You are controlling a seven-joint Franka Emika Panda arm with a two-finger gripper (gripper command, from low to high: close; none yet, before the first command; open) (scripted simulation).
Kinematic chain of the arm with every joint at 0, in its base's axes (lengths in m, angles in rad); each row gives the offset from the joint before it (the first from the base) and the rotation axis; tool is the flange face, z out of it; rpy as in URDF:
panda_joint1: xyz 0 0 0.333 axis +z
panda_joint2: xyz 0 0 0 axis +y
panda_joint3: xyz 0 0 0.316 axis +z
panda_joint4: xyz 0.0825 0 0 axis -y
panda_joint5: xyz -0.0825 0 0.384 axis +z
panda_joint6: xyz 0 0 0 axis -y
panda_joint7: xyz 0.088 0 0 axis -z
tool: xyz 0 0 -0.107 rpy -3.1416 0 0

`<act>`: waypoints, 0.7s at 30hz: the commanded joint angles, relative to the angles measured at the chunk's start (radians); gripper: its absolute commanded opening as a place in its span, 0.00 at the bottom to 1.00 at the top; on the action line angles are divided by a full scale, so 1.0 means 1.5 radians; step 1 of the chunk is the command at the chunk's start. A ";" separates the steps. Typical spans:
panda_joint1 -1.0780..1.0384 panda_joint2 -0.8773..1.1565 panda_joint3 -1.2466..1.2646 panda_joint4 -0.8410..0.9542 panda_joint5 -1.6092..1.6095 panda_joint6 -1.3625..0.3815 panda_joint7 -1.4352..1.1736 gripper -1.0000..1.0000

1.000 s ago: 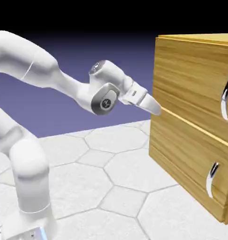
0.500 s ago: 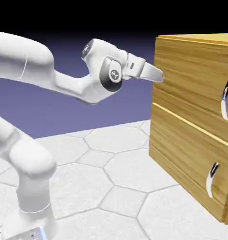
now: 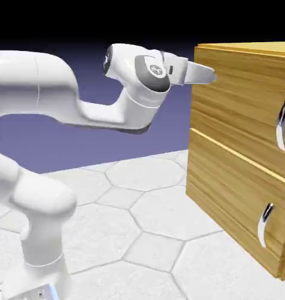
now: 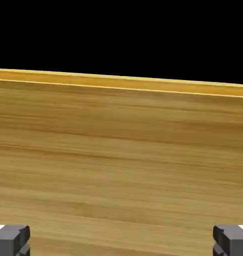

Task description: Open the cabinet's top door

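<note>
Open, empty pincer (image 3: 210, 75) at light wooden cabinet's (image 3: 238, 88) upper side corner; top door's curved silver handle (image 3: 281, 122) lies rightward, vertical.

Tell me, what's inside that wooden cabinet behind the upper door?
Nothing inside shows. The top door sits shut, flush with the cabinet, so its wood covers the interior. Only its silver handle is visible outside; the gripper, fingers wide apart, holds nothing.
</note>
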 commanded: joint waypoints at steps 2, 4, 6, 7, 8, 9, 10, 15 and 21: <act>0.024 -0.009 -0.027 0.016 -0.058 -0.001 0.039 0.50; 0.049 -0.018 -0.053 0.031 -0.116 -0.001 0.078 0.50; 0.073 -0.028 -0.080 0.047 -0.174 -0.002 0.118 0.50; 0.086 -0.032 -0.094 0.055 -0.203 -0.003 0.137 0.50; 0.098 -0.037 -0.107 0.063 -0.232 -0.003 0.157 0.50; 0.110 -0.041 -0.120 0.071 -0.261 -0.003 0.176 0.50; 0.122 -0.046 -0.134 0.078 -0.290 -0.004 0.196 0.50; 0.183 -0.069 -0.200 0.118 -0.435 -0.005 0.294 0.50; 0.257 -0.097 -0.281 0.165 -0.609 -0.008 0.412 0.50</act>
